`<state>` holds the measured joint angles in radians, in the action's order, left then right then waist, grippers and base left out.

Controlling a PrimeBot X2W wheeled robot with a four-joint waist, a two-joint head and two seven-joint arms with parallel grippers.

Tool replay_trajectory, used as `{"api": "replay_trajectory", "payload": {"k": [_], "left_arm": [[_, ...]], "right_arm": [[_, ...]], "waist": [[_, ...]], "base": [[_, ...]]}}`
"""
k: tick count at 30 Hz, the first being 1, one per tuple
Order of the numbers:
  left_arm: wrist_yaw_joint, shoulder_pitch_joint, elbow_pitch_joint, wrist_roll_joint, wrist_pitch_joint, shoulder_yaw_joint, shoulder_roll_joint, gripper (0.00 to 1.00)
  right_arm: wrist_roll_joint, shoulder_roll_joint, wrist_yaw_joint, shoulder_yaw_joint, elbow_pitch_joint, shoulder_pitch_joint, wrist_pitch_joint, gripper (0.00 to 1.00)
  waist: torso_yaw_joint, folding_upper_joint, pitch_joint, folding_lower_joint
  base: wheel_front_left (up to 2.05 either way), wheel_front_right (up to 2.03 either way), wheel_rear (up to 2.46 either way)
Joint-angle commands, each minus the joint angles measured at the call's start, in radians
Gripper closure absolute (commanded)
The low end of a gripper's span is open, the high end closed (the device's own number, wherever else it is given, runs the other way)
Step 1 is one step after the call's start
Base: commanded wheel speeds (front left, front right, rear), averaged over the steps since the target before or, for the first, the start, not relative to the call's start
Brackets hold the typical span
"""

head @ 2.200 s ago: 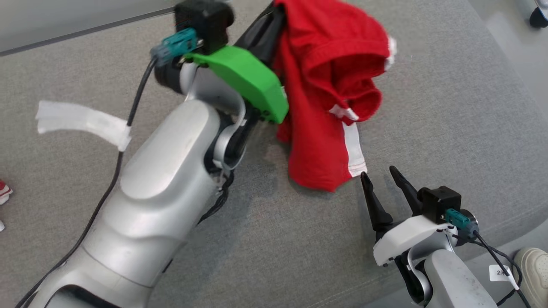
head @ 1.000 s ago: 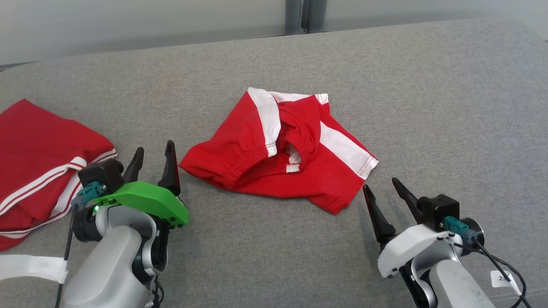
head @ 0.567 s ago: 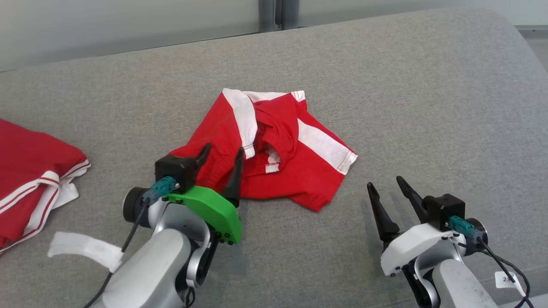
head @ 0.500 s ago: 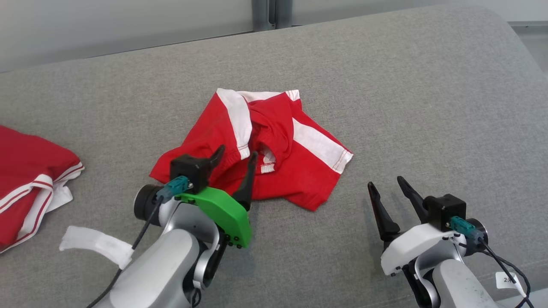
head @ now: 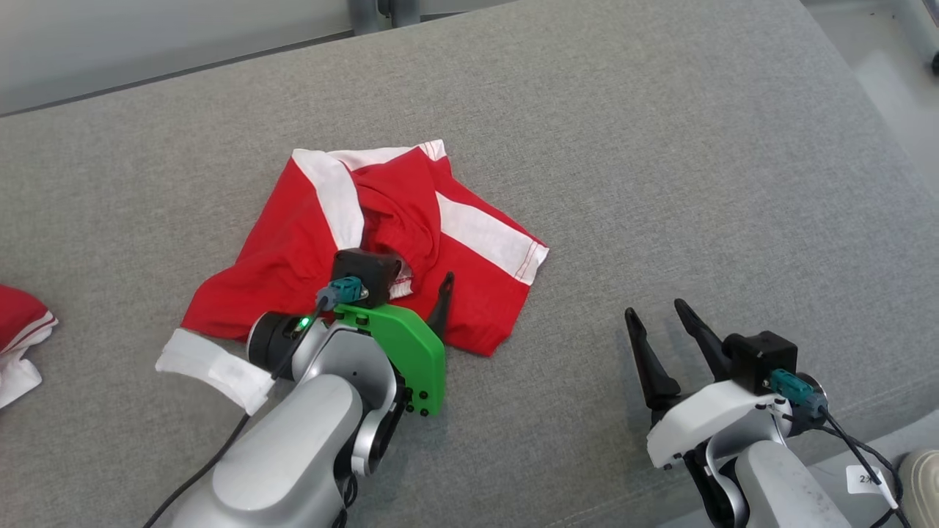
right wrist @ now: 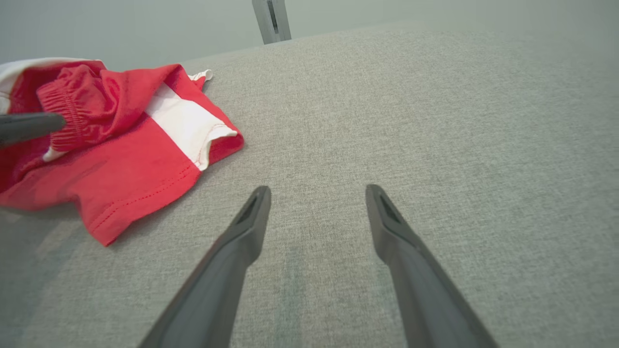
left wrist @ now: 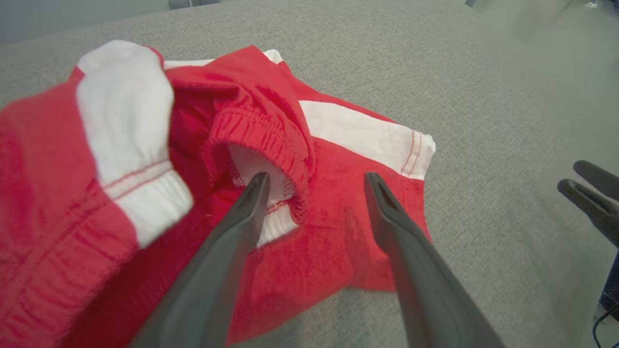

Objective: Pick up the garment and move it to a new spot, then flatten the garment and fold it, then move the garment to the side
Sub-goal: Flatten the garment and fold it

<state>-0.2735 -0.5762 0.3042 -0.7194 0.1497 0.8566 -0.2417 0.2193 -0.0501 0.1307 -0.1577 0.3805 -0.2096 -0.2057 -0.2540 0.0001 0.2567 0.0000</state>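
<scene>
The garment (head: 293,242), red shorts with white side stripes, lies crumpled on the grey cushion (head: 660,183). My left gripper (head: 424,273) hovers open over its near edge. In the left wrist view the left gripper (left wrist: 315,178) straddles red cloth (left wrist: 319,232) beside the bunched elastic waistband (left wrist: 261,130), with one fingertip (left wrist: 258,181) at the white lining. My right gripper (head: 655,312) stands open over bare cushion to the right of the shorts. In the right wrist view the right gripper (right wrist: 317,192) holds nothing, and the garment (right wrist: 121,174) lies to its left.
Another red and white garment (head: 18,323) shows at the far left edge. A white tape tag (head: 213,367) hangs on the left arm's cable. The cushion's edge runs down the right side, with pale floor (head: 880,66) beyond and a shoe (head: 921,477) at the lower right.
The garment, earlier hanging from my left gripper, now lies on the cushion. The left gripper has opened, letting it go, and is now over its near edge. The head view panned; the right gripper kept still.
</scene>
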Motion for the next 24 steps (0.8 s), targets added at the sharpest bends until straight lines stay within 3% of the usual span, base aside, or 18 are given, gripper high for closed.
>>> {"api": "replay_trajectory", "payload": {"k": [1,3,4,5,6,7,17,24], "left_arm": [[-0.004,-0.018,0.007,-0.003,0.005,-0.002,-0.005,0.00],[0.003,-0.023,0.011,-0.007,0.006,-0.001,-0.005,0.00],[0.006,-0.026,0.012,-0.006,0.007,0.000,-0.008,0.14],[0.008,-0.026,0.013,-0.006,0.011,0.001,-0.011,0.55],[0.008,-0.025,0.010,-0.010,0.008,0.000,-0.012,0.69],[0.009,-0.025,0.003,-0.008,-0.001,-0.005,-0.014,1.00],[-0.022,0.028,-0.156,-0.071,-0.069,-0.103,-0.051,1.00],[-0.081,0.114,-0.378,-0.134,-0.030,-0.180,-0.137,1.00]], "right_arm": [[0.004,-0.001,0.000,-0.002,0.004,-0.009,-0.011,0.00],[0.007,-0.001,0.000,-0.002,0.010,-0.012,-0.018,0.00],[0.007,-0.001,0.000,-0.001,0.013,-0.014,-0.021,0.00],[0.007,-0.001,0.000,0.000,0.016,-0.015,-0.021,0.00],[0.006,-0.001,0.000,0.001,0.019,-0.016,-0.025,0.00],[0.006,-0.001,0.000,0.003,0.022,-0.016,-0.027,0.00],[-0.022,-0.001,0.000,0.017,0.039,-0.014,-0.029,0.00],[-0.040,-0.001,0.000,0.029,0.022,0.011,-0.006,0.00]], "waist": [[-0.021,-0.0001,0.019,0.0000],[-0.024,-0.0001,0.024,0.0000],[-0.025,-0.0001,0.025,0.0000],[-0.025,-0.0001,0.026,0.0000],[-0.023,-0.0001,0.027,0.0000],[-0.021,-0.0001,0.026,0.0000],[0.061,-0.0001,-0.009,0.0000],[0.119,-0.0001,-0.049,0.0000]], "base": [[0.00,0.00,0.00],[0.00,0.00,0.00],[0.00,0.00,0.00],[0.00,0.00,0.00],[0.00,0.00,0.00],[0.00,0.00,0.00],[0.00,0.00,0.00],[0.00,0.00,0.00]]}}
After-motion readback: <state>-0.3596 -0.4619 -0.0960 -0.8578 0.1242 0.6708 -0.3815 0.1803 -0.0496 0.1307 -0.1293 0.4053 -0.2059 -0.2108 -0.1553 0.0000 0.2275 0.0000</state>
